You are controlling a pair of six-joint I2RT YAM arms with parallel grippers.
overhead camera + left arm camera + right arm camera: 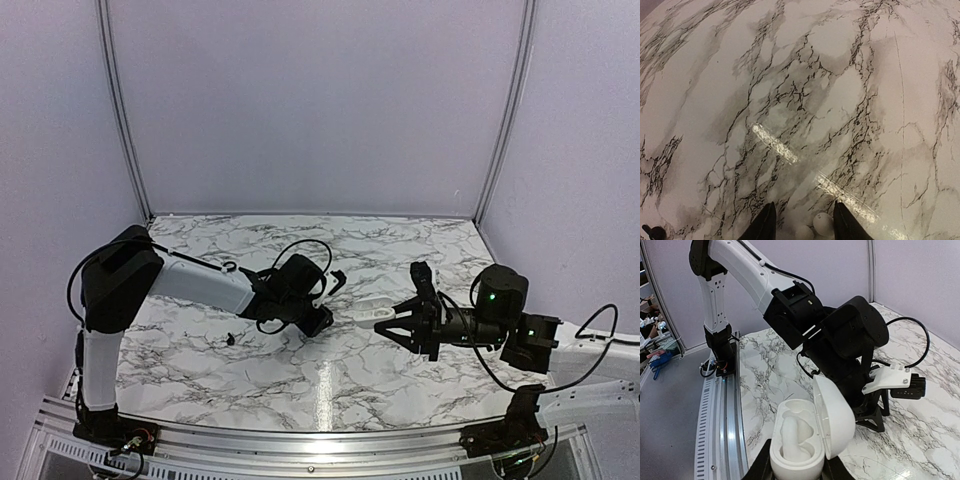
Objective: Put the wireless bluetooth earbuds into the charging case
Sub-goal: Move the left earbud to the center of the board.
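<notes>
Two hands divide the work. The right hand (799, 467) is clenched on the white charging case (800, 445), whose lid is swung open, presumably to present its wells for loading. The left hand (804, 212) straddles white earbuds (822, 223) low over the bench (300, 240); whether it is grasping them cannot be told. A black earbud (230, 339) lies well apart.
</notes>
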